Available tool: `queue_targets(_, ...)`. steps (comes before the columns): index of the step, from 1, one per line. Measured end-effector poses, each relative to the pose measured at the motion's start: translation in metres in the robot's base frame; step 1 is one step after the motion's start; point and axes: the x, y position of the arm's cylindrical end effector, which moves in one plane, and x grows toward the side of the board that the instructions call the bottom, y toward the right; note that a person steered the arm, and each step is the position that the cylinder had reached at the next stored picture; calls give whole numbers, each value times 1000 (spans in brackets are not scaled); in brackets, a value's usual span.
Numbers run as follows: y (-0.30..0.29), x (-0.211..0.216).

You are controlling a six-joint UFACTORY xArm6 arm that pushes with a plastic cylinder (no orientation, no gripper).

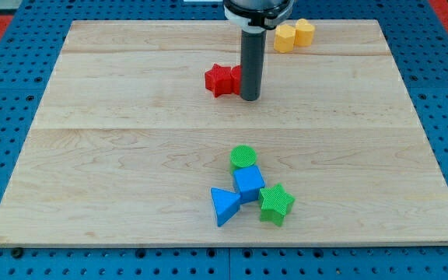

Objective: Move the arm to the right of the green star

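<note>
The green star [275, 204] lies near the view's bottom, right of centre, touching the blue cube [248, 183]. My tip [250, 97] is a dark rod end resting on the board in the upper middle, far above the star and slightly to its left. The tip stands just right of the red star [221, 79] and a second red block [236, 76], which is mostly hidden behind the rod.
A green cylinder [243, 157] sits just above the blue cube, and a blue triangle [223, 206] lies left of the green star. Two yellow blocks [285, 37] [305, 32] sit at the view's top, near the wooden board's [99, 155] far edge.
</note>
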Motion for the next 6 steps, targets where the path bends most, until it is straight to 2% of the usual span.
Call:
queue_targets(1,34,-6)
queue_targets(2,73,15)
queue_targets(4,100,67)
queue_targets(6,113,163)
